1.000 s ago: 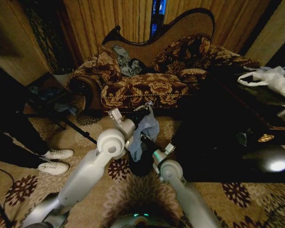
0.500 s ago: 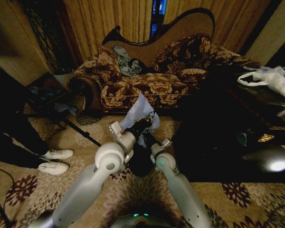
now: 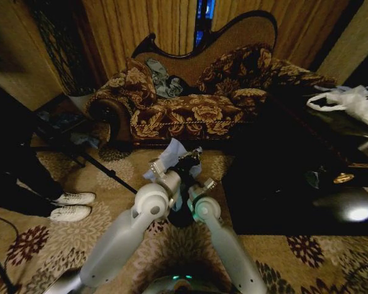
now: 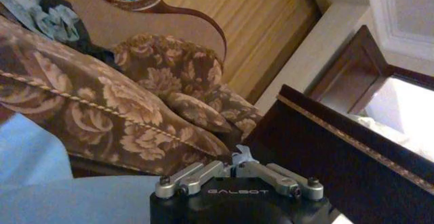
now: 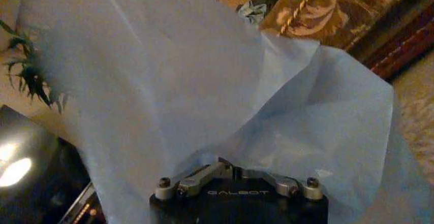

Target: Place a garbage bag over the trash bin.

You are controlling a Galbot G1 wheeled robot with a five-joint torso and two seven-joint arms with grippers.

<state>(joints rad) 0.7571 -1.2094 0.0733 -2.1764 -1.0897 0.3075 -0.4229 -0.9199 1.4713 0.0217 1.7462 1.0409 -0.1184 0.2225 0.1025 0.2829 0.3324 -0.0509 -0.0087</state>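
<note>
The garbage bag (image 3: pixel 169 155) is a pale blue film, bunched above the two grippers in the middle of the carpet in the head view. My left gripper (image 3: pixel 183 166) and right gripper (image 3: pixel 191 181) meet there, close together. In the left wrist view my left gripper (image 4: pixel 241 161) is shut on a small tuft of the bag, and more of the garbage bag (image 4: pixel 48 183) spreads beside it. My right gripper (image 5: pixel 234 171) is shut on the garbage bag (image 5: pixel 169 82), which billows in front of it. The trash bin (image 3: pixel 178 215) is a dark shape low between my two forearms, mostly hidden.
A floral sofa (image 3: pixel 190 113) stands behind, with a grey-blue garment (image 3: pixel 162 78) on it. A dark table (image 3: pixel 306 177) to the right carries a white plastic bag (image 3: pixel 356 101). A person's white shoes (image 3: pixel 70 207) and a tripod leg (image 3: pixel 101 168) are at the left.
Both arms have drawn closer together. The bag first hung down, then was flung up, and has now sunk a little to the left of the grippers.
</note>
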